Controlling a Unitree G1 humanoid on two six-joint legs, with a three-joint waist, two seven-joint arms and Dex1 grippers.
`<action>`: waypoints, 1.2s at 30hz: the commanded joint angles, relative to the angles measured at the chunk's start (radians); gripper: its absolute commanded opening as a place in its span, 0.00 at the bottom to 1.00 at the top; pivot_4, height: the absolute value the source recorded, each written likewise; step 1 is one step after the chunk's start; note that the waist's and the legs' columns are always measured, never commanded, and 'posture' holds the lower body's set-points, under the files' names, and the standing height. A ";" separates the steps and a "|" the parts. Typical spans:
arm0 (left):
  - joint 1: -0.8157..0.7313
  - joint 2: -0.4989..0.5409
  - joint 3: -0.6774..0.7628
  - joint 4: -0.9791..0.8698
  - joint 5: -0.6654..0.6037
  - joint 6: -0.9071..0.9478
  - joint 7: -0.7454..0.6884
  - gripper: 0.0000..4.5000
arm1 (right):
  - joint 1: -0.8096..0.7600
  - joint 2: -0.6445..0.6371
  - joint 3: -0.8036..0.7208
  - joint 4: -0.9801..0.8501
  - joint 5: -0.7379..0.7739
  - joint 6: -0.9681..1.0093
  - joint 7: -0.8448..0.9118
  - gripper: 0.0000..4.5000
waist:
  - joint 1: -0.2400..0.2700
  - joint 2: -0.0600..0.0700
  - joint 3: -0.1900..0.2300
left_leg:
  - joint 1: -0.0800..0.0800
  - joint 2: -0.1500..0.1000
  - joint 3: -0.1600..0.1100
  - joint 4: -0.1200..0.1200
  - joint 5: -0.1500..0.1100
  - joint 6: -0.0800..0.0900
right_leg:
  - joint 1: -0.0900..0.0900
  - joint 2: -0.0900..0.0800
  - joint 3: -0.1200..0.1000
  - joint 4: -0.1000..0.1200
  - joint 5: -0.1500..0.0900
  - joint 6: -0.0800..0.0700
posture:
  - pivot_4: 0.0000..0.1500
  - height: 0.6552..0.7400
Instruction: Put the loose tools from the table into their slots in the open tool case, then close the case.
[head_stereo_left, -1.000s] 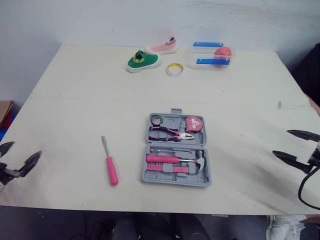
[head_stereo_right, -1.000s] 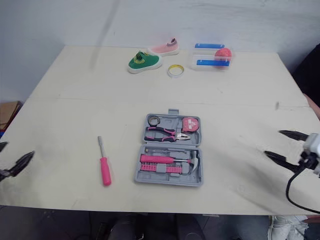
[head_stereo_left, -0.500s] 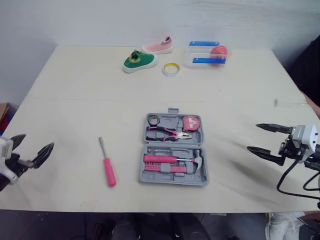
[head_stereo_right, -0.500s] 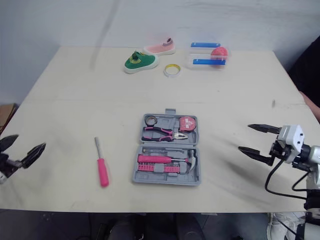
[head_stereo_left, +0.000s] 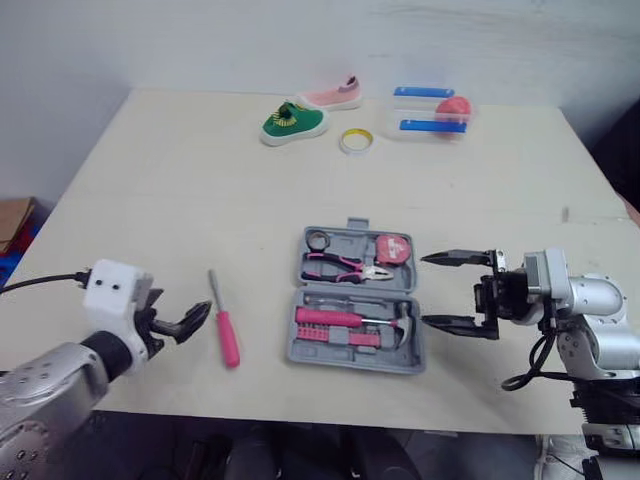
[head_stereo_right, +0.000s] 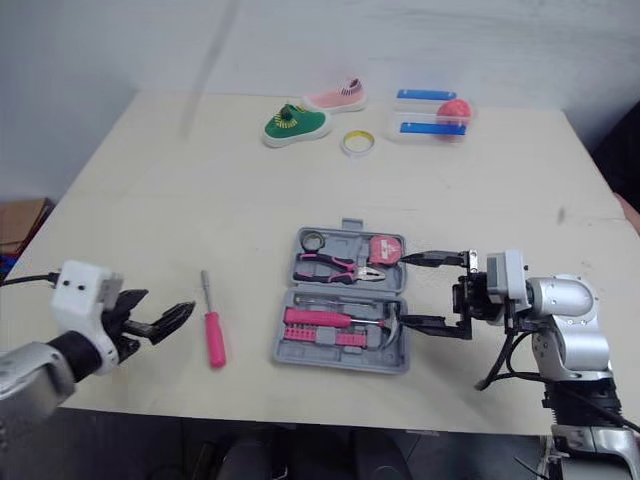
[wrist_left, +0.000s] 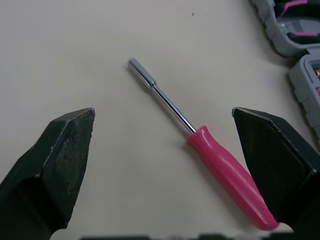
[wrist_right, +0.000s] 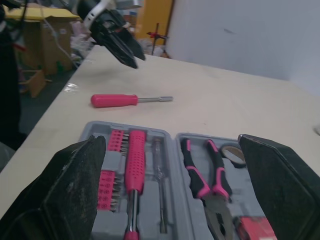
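Pale wooden table (head_stereo_left: 200, 180) underfoot, and the left gripper (wrist_left: 162, 115) hovers low, its two black fingers spread wide, gripping nothing. Just ahead of its tips lies the pink-handled screwdriver with a silver shaft (head_stereo_left: 222, 324), flat on the table and untouched, its handle towards the near edge. Just to its right sits the open grey plastic tool case (head_stereo_left: 352, 361), with pink-handled pliers (head_stereo_left: 340, 265) and a hammer (head_stereo_left: 400, 318) already slotted. At the case's right edge the right gripper (head_stereo_left: 425, 290), also wide and empty, points in at it. Green shoe (head_stereo_left: 293, 120) well apart, far side.
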 joint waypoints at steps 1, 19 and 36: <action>-0.040 -0.115 -0.068 -0.085 0.026 0.137 0.114 1.00 | 0.006 -0.013 0.014 -0.041 0.015 -0.028 0.069 0.98 | 0.003 -0.001 0.000 | 0.000 0.000 -0.001 0.000 0.000 0.000 | 0.001 0.000 -0.001 -0.002 0.000 0.000 | 1.00 1.00; 0.063 -0.277 -0.316 -0.048 0.291 0.194 0.204 0.50 | 0.019 -0.011 0.020 -0.102 0.033 0.021 0.037 1.00 | -0.001 0.006 -0.003 | 0.000 -0.002 -0.006 0.000 0.002 -0.004 | 0.005 0.003 -0.002 -0.004 0.000 -0.001 | 1.00 1.00; 0.076 0.192 -0.330 0.071 0.471 -0.557 -0.415 0.11 | 0.049 -0.068 -0.047 -0.098 -0.019 -0.013 -0.016 1.00 | 0.009 0.007 -0.003 | -0.002 0.000 -0.005 -0.006 0.001 -0.004 | 0.002 -0.001 -0.006 -0.008 0.000 -0.008 | 1.00 1.00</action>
